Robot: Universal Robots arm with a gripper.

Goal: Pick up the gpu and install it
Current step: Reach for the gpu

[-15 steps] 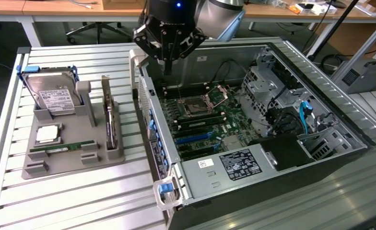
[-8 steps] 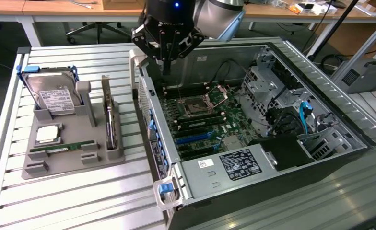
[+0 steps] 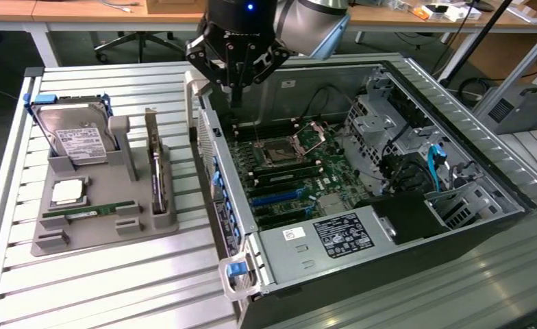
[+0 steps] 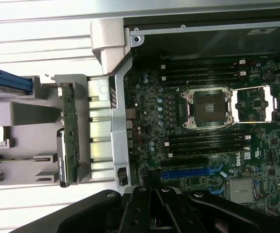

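Shut on nothing, the gripper [image 3: 236, 96] is held above the open computer case [image 3: 287, 264], at the corner far from the exterior camera. Its fingers are pressed together and pointed down beside the wall nearest the holder.

The gpu [image 3: 156, 168] is not yet picked up. It is stood on its long edge in a slot of the grey holder [image 3: 104, 236], outside the case on the exterior view's left. From the gripper, the card is found toward the exterior view's left, nearer that camera and lower down. Its long axis is laid about parallel to the case wall [image 3: 209, 147], so the thin top edge is presented upward (in the wrist view it is seen edge-on as a narrow strip).

The wall is judged the tight side, being just beside the card. On the other side a grey upright [image 3: 122, 140] of the holder is set near it, with the hard drive [image 3: 79, 140] beyond and the memory stick [image 3: 90, 210] stood on its edge. Nothing is seen in the way above the card. Inside the case the motherboard [image 3: 282, 161] is exposed, and its blue slots [image 3: 273, 197] are seen unoccupied.
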